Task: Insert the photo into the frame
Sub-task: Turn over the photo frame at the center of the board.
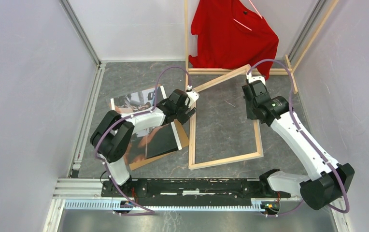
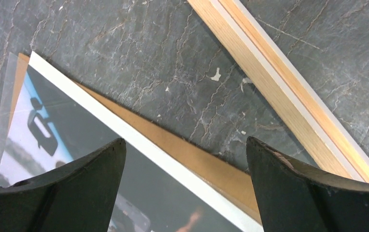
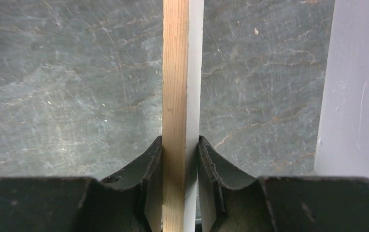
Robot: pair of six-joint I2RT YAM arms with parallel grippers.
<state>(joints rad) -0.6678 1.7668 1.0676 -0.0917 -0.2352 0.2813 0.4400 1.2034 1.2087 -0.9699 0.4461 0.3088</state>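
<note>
One frame (image 3: 175, 72) rail clamped in right gripper (image 3: 180, 145); left gripper (image 2: 185, 145) spread wide above the photo (image 2: 76, 121)

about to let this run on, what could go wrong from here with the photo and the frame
1. The right jaws pinch only the thin rail of the frame; it could slip or twist if lifted.
2. The photo lies flat on the backing board, so the open left jaws may catch both.
3. The frame's far corner sits by the rack and could snag.
</note>
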